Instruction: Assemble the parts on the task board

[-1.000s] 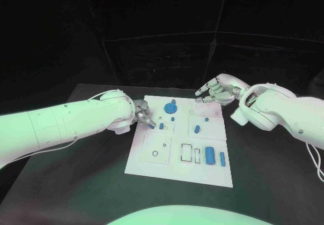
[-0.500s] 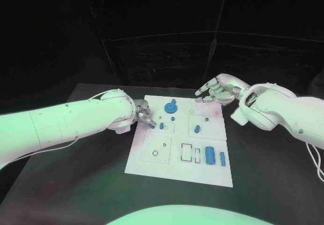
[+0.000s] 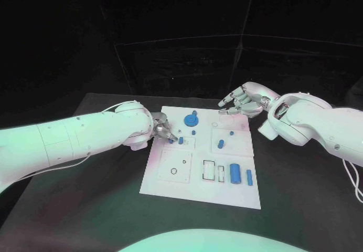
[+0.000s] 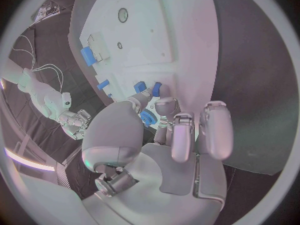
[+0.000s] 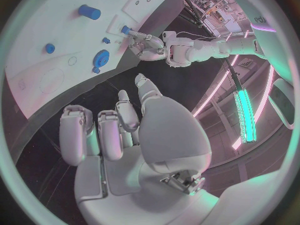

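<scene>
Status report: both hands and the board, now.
Left hand pinching a small blue part at the task board left edge. Right hand empty, fingers apart, past the board's far right corner. Nothing in the way.

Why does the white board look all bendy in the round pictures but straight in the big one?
Left wrist view: a fisheye lens curves the task board edges behind the left robot hand. Right wrist view: same bending of the board near the right robot hand. Head view: an ordinary lens, so the edges stay straight, with greenish and pink light over it.
</scene>
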